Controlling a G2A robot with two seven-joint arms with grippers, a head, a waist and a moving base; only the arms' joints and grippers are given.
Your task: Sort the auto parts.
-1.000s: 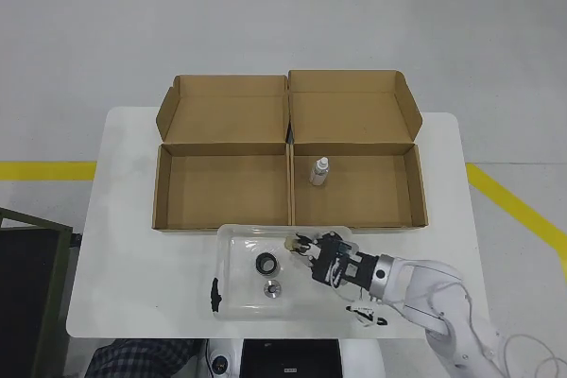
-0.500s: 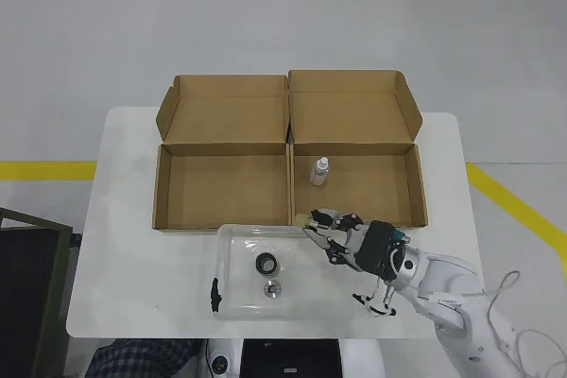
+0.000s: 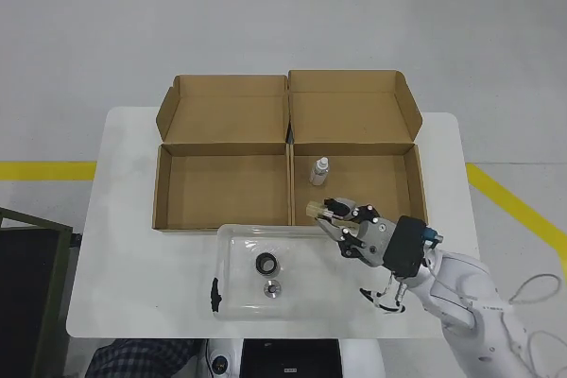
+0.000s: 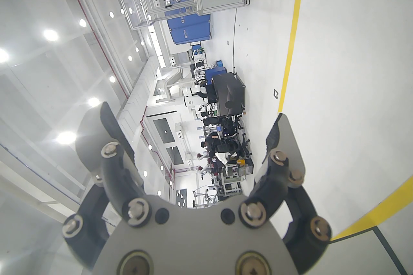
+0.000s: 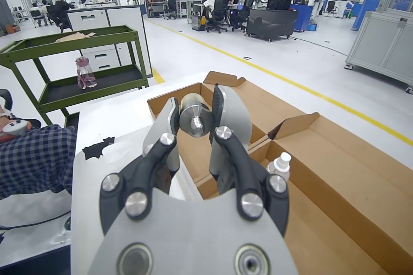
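My right gripper is shut on a silver cylindrical auto part. It holds the part in the air over the front wall of the right cardboard box, high above the table. A small white bottle stands in the right box. In the tray lie a black ring part and a metal round part. My left gripper is open, raised off the table and facing the hall.
The left cardboard box has nothing in it. A small black part lies at the tray's left edge. A green cart stands left of the table.
My right gripper has lifted the silver part out of the tray and carried it back and to the right, to the front edge of the right box.
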